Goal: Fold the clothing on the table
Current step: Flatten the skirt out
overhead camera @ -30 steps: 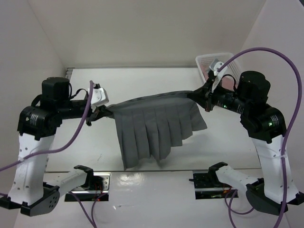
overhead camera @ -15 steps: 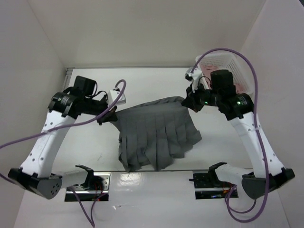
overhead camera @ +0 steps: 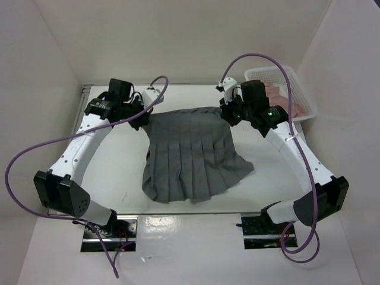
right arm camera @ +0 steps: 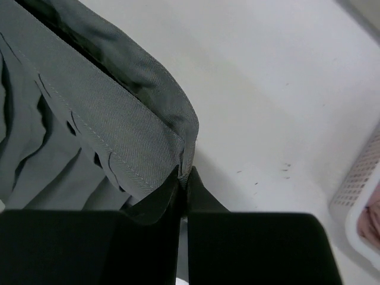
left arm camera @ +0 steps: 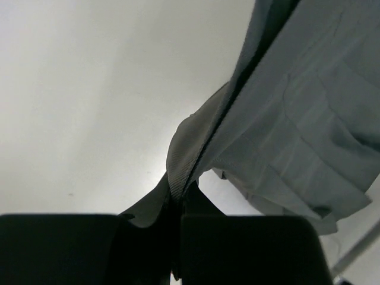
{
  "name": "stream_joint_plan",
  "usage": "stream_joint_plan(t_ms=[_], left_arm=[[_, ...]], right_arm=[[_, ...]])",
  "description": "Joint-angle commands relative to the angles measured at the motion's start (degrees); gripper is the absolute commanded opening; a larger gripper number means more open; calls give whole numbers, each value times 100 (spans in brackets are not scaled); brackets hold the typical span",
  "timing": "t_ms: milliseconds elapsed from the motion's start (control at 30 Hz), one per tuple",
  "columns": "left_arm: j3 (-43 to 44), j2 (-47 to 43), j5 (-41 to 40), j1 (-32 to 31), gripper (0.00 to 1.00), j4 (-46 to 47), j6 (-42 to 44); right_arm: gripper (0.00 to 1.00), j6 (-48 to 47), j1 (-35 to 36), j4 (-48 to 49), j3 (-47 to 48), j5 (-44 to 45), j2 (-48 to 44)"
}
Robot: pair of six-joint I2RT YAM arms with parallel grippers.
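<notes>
Both pairs of jaws are pinched tight on fabric. The left gripper (overhead camera: 141,114) clamps the 9 o'clock end of the waistband of the dark grey pleated skirt (overhead camera: 193,157), and the right gripper (overhead camera: 229,113) clamps the 3 o'clock end. The skirt sits mid-table (overhead camera: 119,172), waistband toward 12, hem trailing toward 6. This looks like spreading before the first fold; next, the waistband probably needs laying flat. I cannot tell whether it touches the table. At 2 o'clock, the right arm partly hides a white mesh basket (overhead camera: 303,92) holding a pink garment (overhead camera: 285,98).
</notes>
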Motion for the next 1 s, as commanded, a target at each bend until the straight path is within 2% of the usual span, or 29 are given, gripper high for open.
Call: stream_joint_plan(t_ms=[0,300,367,533,600,800,967], left_arm=[[516,-257,-583,98,0,991,-451],[1343,-328,-1489,415,0,1677,-1206],[1483,-328,-1489,468,0,1678,-1207],[1273,-1109,-1437,468,0,1845,-1138],[1132,-1538,-1262,468,0,1845,-1059],[1193,-2321,-612,468,0,959,-786],[966,-2446,460,468,0,-78,-786]], right_arm=[[0,22,33,749,517,568,-83],[0,75,33,1075,1229,1386,224],[0,75,33,1014,1405,1387,225],[0,75,33,768,1598,1010,-82],[0,75,33,531,1730,816,-267],[0,75,33,-171,1906,80,-724],[0,75,33,-699,1679,-677,-952]])
